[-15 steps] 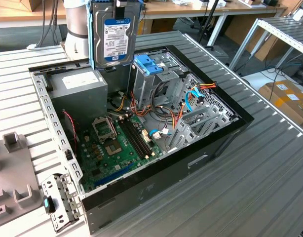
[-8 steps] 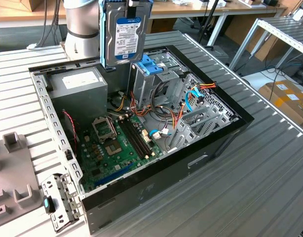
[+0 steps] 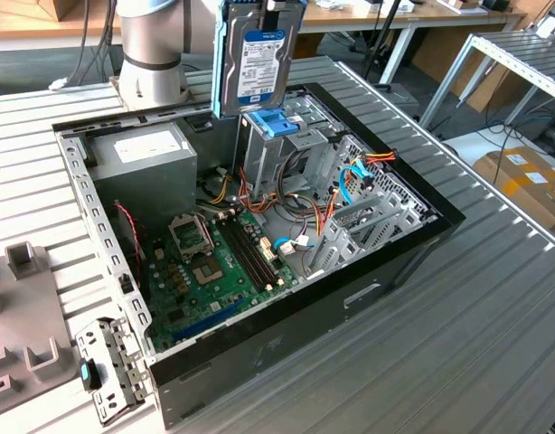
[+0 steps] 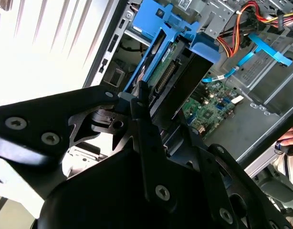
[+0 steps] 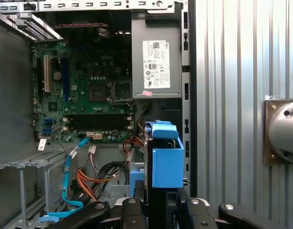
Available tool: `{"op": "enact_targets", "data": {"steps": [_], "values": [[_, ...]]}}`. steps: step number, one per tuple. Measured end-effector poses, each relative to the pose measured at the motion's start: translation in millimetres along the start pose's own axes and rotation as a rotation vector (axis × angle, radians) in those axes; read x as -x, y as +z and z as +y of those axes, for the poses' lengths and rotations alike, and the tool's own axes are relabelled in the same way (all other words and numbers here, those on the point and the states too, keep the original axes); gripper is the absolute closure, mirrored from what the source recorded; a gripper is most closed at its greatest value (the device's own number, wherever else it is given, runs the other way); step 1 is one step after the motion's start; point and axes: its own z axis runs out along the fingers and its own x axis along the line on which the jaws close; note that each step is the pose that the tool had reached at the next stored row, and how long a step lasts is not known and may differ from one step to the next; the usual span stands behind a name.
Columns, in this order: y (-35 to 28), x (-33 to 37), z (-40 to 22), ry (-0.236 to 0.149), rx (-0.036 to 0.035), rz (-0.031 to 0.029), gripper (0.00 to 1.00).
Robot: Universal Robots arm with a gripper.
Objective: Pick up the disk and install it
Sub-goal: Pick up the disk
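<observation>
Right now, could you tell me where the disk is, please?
In the exterior view the disk hangs upright at top centre, just above the blue bracket of the drive cage; the first wrist view shows the gripper clamped on it.

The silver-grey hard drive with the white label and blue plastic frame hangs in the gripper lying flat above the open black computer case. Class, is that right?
Not quite: the silver-grey hard drive hangs upright on edge, not flat, as the exterior view shows. The gripper does hold it above the open black computer case.
</observation>
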Motion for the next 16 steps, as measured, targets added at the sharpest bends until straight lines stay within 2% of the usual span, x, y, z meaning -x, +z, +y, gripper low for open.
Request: {"op": "enact_targets", "data": {"steps": [2,6,16], "values": [[0.3,0.2,-11.0,0.0,0.0,-0.0001,0.65],[0.5,0.5,-21.3,0.0,0.0,-0.0001,0.65],[1.2,1.3,-53.9,0.0,0.0,0.0,0.65]]}}
